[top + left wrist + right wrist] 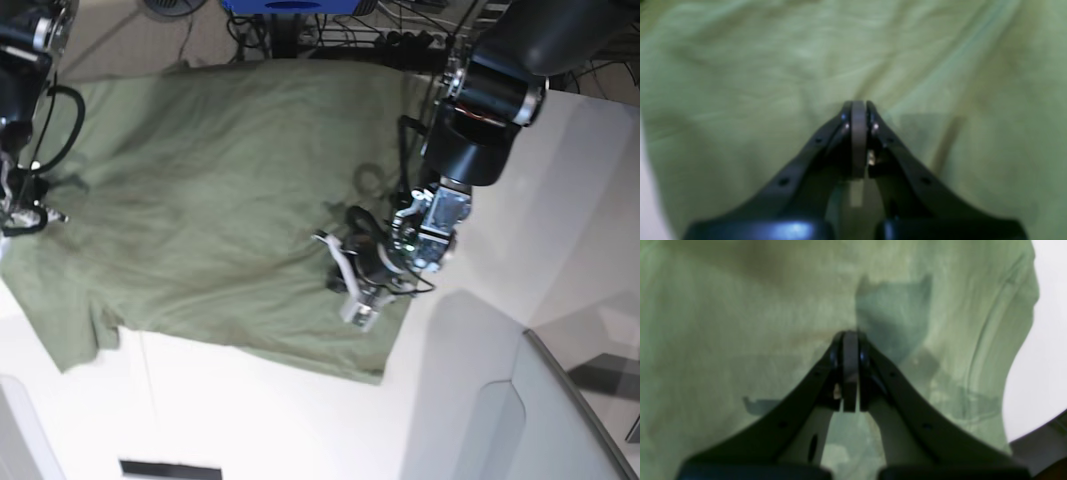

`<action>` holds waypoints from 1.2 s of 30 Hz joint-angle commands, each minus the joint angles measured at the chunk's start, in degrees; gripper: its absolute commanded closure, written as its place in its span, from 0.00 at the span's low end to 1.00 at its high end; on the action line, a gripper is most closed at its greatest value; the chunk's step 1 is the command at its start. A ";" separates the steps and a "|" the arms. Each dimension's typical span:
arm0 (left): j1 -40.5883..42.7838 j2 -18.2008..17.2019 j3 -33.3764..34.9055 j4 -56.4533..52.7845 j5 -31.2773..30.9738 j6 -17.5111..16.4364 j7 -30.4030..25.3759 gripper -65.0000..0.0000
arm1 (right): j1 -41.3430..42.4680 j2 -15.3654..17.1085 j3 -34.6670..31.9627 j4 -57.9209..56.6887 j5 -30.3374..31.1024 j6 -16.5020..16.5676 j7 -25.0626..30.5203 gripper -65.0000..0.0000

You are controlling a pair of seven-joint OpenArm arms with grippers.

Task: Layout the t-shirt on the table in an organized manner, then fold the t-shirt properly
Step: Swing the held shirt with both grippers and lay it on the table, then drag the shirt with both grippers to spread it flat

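Observation:
The olive-green t-shirt [200,200] lies spread on the white table [250,400], with its lower edge toward the front. My left gripper [357,292] is low over the shirt's front right part, near the hem. In the left wrist view it [858,104] is shut, tips at the cloth [756,66], and creases run toward them; no cloth shows between the pads. My right gripper [30,215] is at the shirt's far left side. In the right wrist view it [850,334] is shut over the shirt [740,340], near a seamed edge.
A grey angled panel [480,400] stands at the front right of the table. Cables and a blue object [290,5] lie beyond the far edge. A dark slot [170,468] marks the table's front.

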 commanded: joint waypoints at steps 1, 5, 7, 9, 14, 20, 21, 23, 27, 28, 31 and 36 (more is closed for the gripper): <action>-0.83 -1.61 -0.17 -0.04 0.45 1.51 1.01 1.00 | 0.87 0.19 -1.50 -2.48 0.62 0.53 0.36 1.00; 0.14 -6.45 -0.87 -0.21 -0.08 3.18 0.22 1.00 | 4.56 1.16 -9.41 -9.34 0.62 0.80 3.96 1.00; 0.49 -9.17 -0.87 -0.21 -0.26 3.18 -0.75 1.00 | 6.67 1.16 -13.37 -11.45 0.62 0.80 5.20 1.00; 1.20 -11.11 -1.14 -0.21 -0.34 3.26 -0.92 1.00 | 8.52 1.16 -17.23 -12.50 0.62 0.80 5.46 1.00; 1.37 -12.78 -6.59 -0.21 0.27 3.79 -0.92 1.00 | 12.83 0.80 -24.44 -12.77 0.62 0.80 5.55 1.00; 0.05 -11.99 -7.82 0.05 0.10 3.79 -0.92 1.00 | 17.14 1.07 -26.03 -12.77 0.62 0.80 5.55 1.00; -0.39 -11.28 -8.08 0.05 -0.17 3.79 -0.92 1.00 | 17.84 1.16 -26.03 -12.77 0.62 0.80 5.55 1.00; -0.91 -9.88 -8.52 0.49 -0.26 3.79 -0.75 1.00 | 18.89 1.24 -26.03 -12.41 0.62 0.80 5.20 1.00; -2.14 -8.12 -8.52 5.24 -0.34 3.79 0.92 1.00 | 15.99 1.33 -25.50 -1.95 0.62 0.80 5.11 1.00; -2.14 -8.12 -8.52 7.00 -0.43 3.79 2.59 1.00 | 13.53 1.33 -25.50 3.06 0.62 0.80 5.11 1.00; -0.91 -8.65 -8.52 15.17 -4.39 3.79 7.25 1.00 | 6.06 1.24 -25.50 18.97 0.62 0.80 3.00 1.00; 6.30 -13.13 -8.34 31.96 -8.34 3.79 15.08 1.00 | -2.64 0.80 -25.32 34.53 0.71 0.53 -11.60 1.00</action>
